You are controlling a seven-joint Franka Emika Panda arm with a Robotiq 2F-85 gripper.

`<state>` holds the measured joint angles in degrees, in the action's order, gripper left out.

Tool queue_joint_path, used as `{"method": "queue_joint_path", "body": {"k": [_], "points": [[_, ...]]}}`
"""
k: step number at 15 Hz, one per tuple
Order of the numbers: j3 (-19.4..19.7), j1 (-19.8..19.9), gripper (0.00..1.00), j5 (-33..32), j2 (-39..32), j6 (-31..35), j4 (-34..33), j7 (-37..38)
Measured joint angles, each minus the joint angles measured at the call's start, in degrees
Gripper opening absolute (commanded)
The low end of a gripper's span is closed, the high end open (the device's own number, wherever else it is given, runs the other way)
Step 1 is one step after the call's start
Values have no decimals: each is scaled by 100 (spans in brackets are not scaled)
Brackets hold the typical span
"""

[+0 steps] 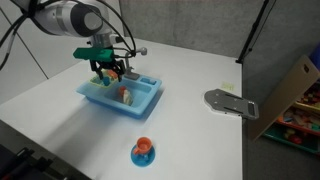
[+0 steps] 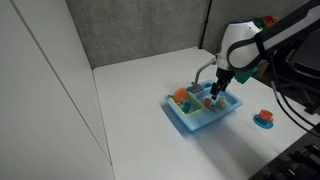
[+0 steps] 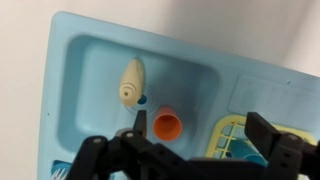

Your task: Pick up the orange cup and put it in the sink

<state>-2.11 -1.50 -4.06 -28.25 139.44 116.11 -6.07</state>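
Observation:
In the wrist view the tiny orange cup (image 3: 166, 124) sits on the floor of the light blue sink (image 3: 70, 30), in its big basin, with its mouth facing the camera. My gripper (image 3: 200, 127) hangs open just above the sink and holds nothing. The cup shows close beside one dark finger (image 3: 140, 122), while the other finger (image 3: 263, 131) is over the yellow rack side. In both exterior views the gripper (image 1: 107, 68) (image 2: 219, 88) hovers over the sink (image 1: 95, 97) (image 2: 190, 122).
A cream bottle-like piece (image 3: 132, 80) lies in the same basin. A yellow rack (image 3: 228, 140) fills the other compartment. An orange piece on a blue round base (image 1: 144, 150) (image 2: 264, 118) stands on the white table. A grey flat object (image 1: 230, 103) lies near the table's edge.

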Motion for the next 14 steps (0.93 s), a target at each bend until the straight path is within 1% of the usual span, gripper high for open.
{"method": "queue_joint_path", "body": {"k": [5, 9, 14], "points": [[3, 8, 100, 364, 277, -129, 160, 160], [7, 32, 100, 492, 119, -222, 45, 158], [6, 35, 100, 493, 24, -229, -29, 158]]}}
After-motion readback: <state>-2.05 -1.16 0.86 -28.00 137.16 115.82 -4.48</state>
